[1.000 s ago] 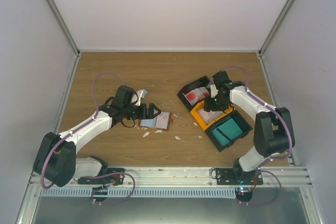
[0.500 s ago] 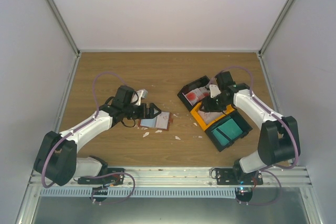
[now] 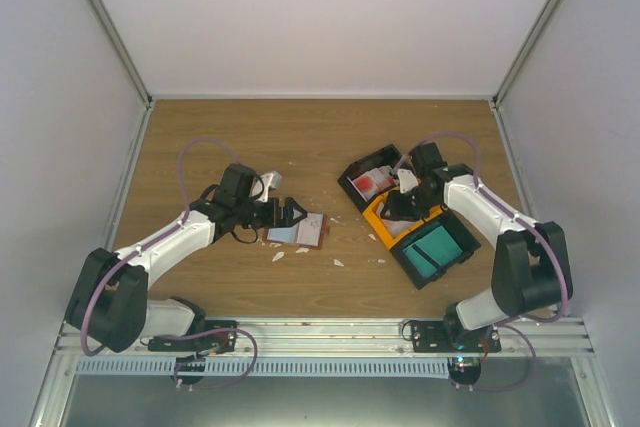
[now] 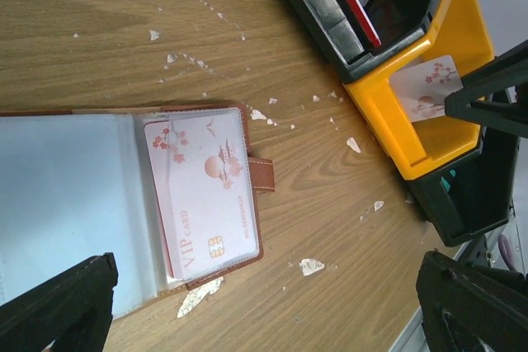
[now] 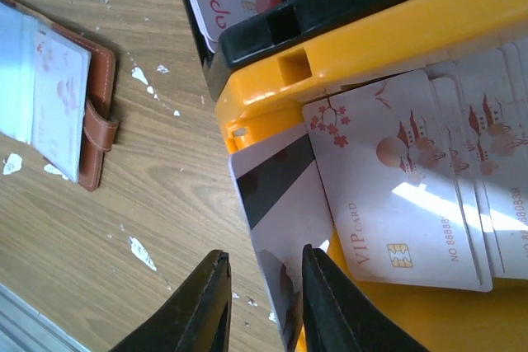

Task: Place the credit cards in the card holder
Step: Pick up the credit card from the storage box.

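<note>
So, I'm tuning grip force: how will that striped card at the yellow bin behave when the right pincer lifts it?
The striped card looks thin and smooth, so it is probably light, slightly springy and apt to slip. It stands tilted inside the right pincer, so a nudge may tip it flat.

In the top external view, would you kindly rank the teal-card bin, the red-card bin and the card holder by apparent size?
Largest: teal-card bin and red-card bin, which look alike; the right arm partly hides the red one.
Smallest: card holder.
</note>
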{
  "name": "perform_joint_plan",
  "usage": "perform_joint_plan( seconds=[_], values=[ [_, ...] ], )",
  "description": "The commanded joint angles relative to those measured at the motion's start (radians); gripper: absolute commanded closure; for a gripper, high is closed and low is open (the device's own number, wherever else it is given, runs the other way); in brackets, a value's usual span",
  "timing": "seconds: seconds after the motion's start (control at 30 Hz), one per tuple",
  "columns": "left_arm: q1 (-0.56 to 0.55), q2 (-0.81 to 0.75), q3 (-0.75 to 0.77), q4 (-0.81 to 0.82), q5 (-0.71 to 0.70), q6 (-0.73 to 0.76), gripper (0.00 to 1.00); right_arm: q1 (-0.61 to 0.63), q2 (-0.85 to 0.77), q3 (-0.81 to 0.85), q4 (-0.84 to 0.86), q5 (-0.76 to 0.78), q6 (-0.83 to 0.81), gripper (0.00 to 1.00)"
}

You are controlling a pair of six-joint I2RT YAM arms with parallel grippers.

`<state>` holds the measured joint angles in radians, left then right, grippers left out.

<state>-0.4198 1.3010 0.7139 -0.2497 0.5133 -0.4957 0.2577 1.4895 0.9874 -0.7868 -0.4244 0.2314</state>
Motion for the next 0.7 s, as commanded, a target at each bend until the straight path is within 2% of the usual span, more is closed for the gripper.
perform_joint_plan(
  seconds=[0.0,0.1,0.27,0.5,0.67],
  values=[
    [0.007,0.015,-0.017,0.057,0.041,0.013,0.01,0.027,0.043,0.005,0.015,0.027,0.006,0.74],
    [0.007,0.018,-0.016,0.056,0.042,0.014,0.01,0.051,0.061,0.022,0.020,0.066,0.016,0.78],
    [0.007,0.007,-0.019,0.055,0.042,0.015,0.01,0.067,0.024,0.069,0.004,0.184,0.051,0.98],
    [0.002,-0.065,-0.029,0.137,0.165,-0.046,0.01,0.066,-0.100,0.167,-0.106,0.219,0.042,1.00],
    [0.000,-0.095,0.004,0.170,0.254,-0.034,0.01,0.069,-0.200,0.205,-0.128,0.087,0.012,1.00]
  ],
)
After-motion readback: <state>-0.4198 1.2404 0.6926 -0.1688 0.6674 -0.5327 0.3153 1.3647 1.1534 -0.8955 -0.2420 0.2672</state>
